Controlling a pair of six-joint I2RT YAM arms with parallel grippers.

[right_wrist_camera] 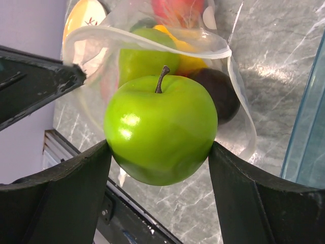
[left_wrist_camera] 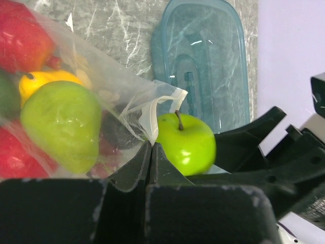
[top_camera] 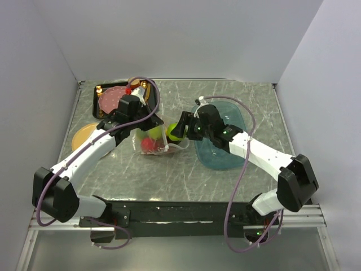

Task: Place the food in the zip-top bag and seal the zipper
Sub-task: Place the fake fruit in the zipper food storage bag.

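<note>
My right jaws stand wide, clamped on the green apple [right_wrist_camera: 160,129]. It is hard, glossy and light, so I hold it across its widest sides. It hangs at the mouth of the zip-top bag [left_wrist_camera: 117,86], just left of the teal tray [left_wrist_camera: 203,61]. My left jaws are pinched flat on the bag's thin, limp rim. The marbled tabletop [top_camera: 169,175] looks scratched, and white walls close in on three sides

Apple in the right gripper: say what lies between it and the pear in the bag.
Only the bag's open white rim, arching just behind the apple; the right wrist view shows it.
</note>
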